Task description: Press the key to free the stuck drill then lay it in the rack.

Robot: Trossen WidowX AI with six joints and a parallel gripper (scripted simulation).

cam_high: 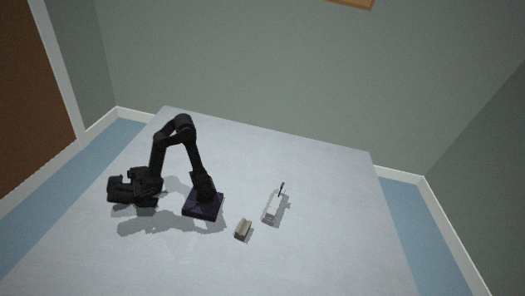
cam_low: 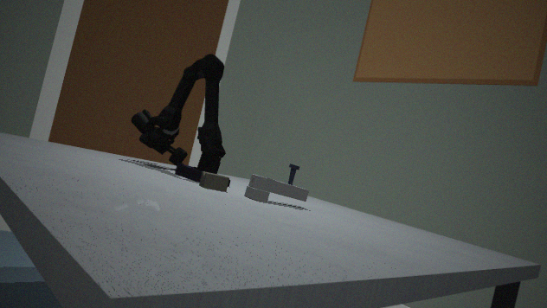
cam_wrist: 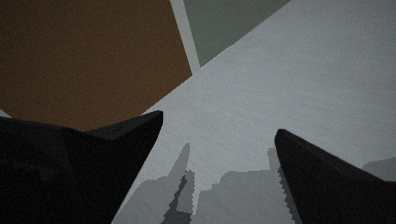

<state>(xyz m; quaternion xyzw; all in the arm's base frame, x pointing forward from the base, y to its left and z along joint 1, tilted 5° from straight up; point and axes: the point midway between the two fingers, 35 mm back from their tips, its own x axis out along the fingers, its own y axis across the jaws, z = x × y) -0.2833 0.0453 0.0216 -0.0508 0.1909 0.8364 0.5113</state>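
My gripper [cam_wrist: 218,125] is open, with nothing between its fingers. It hangs low over the table, left of the arm's base in the top view, away from the other objects. A dark blue T-shaped piece [cam_high: 280,189] [cam_low: 292,175], apparently the key, stands upright in the top of a long light-grey housing [cam_high: 272,205] [cam_low: 281,188]. The housing's raised bar rests on a block at one end. I cannot make out the drill. The rack, a small beige block [cam_high: 243,229] [cam_low: 214,182] with a groove along its top, stands beside the housing, nearer the arm's base.
The arm's dark base [cam_high: 203,206] stands on the grey table [cam_high: 316,254] [cam_low: 216,251], between the gripper and the rack in the top view. The wrist view shows the table's far edge, a brown door [cam_wrist: 90,55] beyond it, and shadows on the table top.
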